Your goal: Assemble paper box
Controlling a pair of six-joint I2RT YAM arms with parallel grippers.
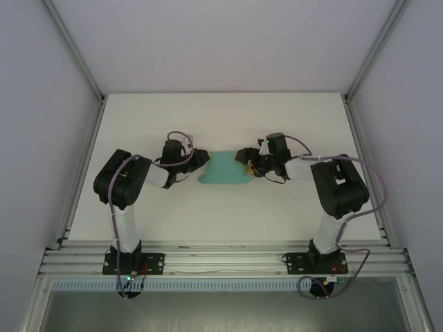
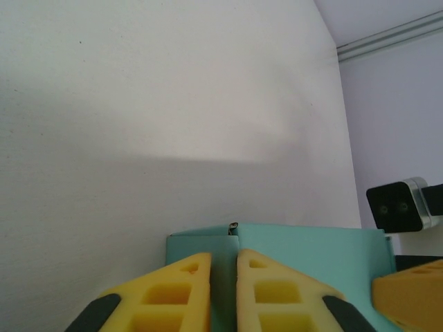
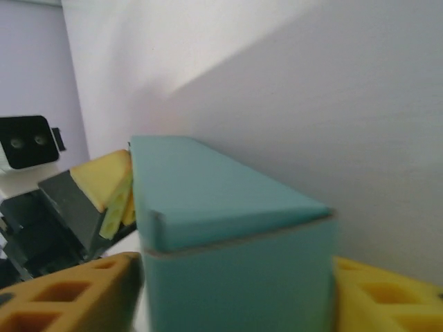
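Your left gripper [image 2: 223, 261] is pinched shut on the left edge of the teal-green thin-card paper box [image 1: 225, 170] in the middle of the white table [image 1: 291, 117] and your right gripper [image 3: 235, 266] clasps its right end, so squeezing harder or pulling apart could crush the card or pop a flap.

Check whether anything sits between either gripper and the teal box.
Nothing visible is in the way. The left gripper is pinched on an edge of the paper box. The right gripper has a finger on each side of the box's other end. I cannot tell whether they press.
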